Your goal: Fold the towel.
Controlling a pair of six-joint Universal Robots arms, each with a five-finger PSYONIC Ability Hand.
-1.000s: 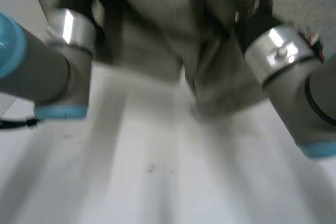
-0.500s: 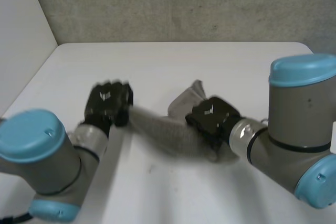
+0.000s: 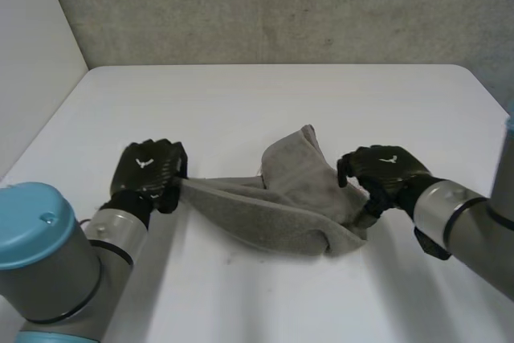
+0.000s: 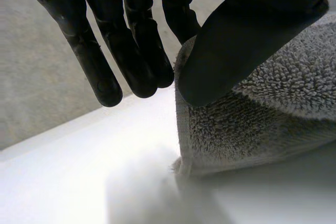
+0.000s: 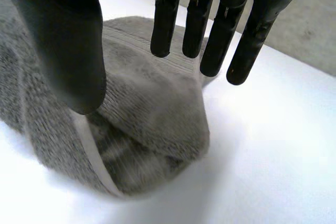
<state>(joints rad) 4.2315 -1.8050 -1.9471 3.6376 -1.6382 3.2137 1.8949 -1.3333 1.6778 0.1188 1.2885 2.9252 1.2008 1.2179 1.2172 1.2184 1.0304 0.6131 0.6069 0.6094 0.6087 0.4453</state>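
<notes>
One grey towel [image 3: 281, 210] lies stretched across the middle of the white table [image 3: 241, 94], pulled into a long band between the two hands. Its middle is bunched, and a loose flap stands up above the band, nearer the right end.

At the towel's left end, the left hand [image 3: 148, 168] is knuckles-up, and the cloth runs out from under it toward the centre. In the left wrist view the thumb [image 4: 231, 51] presses down on the hemmed corner and pins it against the hand. The fingers [image 4: 139, 51] reach out straight and close together just past the hem.

At the right end, the right hand [image 3: 384, 170] arches over a rumpled fold, wrist raised and palm down. In the right wrist view its thumb [image 5: 73, 51] is on one side of that fold and the straight fingers [image 5: 210, 24] come down on the other, so the bunched cloth is clasped between them. The fold's underside rests on the table.

Both forearms come in low from the near corners, the left arm [image 3: 48, 263] and the right arm [image 3: 474, 230], with the hands well apart.
</notes>
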